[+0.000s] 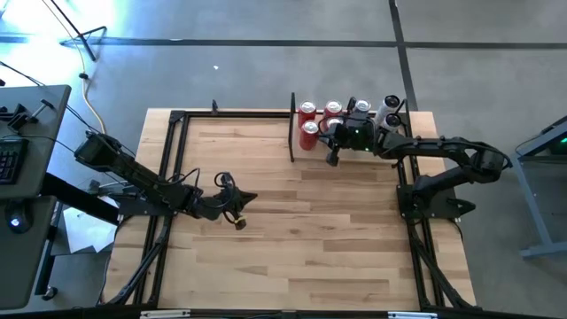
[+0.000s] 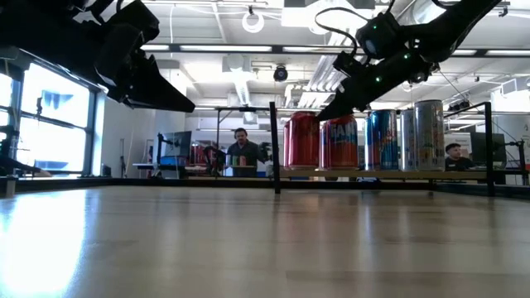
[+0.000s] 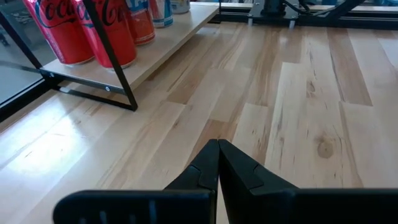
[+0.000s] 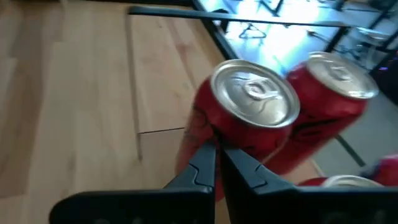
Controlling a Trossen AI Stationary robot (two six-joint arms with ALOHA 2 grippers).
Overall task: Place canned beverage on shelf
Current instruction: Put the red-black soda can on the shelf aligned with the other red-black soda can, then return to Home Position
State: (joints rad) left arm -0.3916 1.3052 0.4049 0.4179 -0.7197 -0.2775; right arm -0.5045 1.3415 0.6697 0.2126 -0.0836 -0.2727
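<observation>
The shelf point(image 1: 350, 146) is a low light-wood ledge at the table's far right, with an upright black divider point(image 1: 292, 128) at its left end. Several cans stand on it: red ones point(image 1: 309, 133) point(image 2: 301, 141), a blue one point(image 2: 382, 139) and two tall silver ones point(image 2: 426, 132). My right gripper point(image 4: 217, 149) is shut. It comes slanting down at the nearest red can point(image 4: 249, 118), with its tips at about the height of the can's top point(image 2: 321, 117). My left gripper point(image 3: 217, 146) is shut and empty, above the table's left middle point(image 1: 237, 202). My right gripper's shut fingertips point(image 4: 208, 155) stand at the side of the nearest red can, just below its rim point(image 4: 214, 134). They come slanting down from the table's right side. I cannot tell whether they touch it. The can stands upright on the shelf.
A black metal frame point(image 1: 177, 115) runs along the table's far and left edges. Bare wood lies between the two arms point(image 1: 319, 221). People sit at desks in the room behind the table point(image 2: 242, 149).
</observation>
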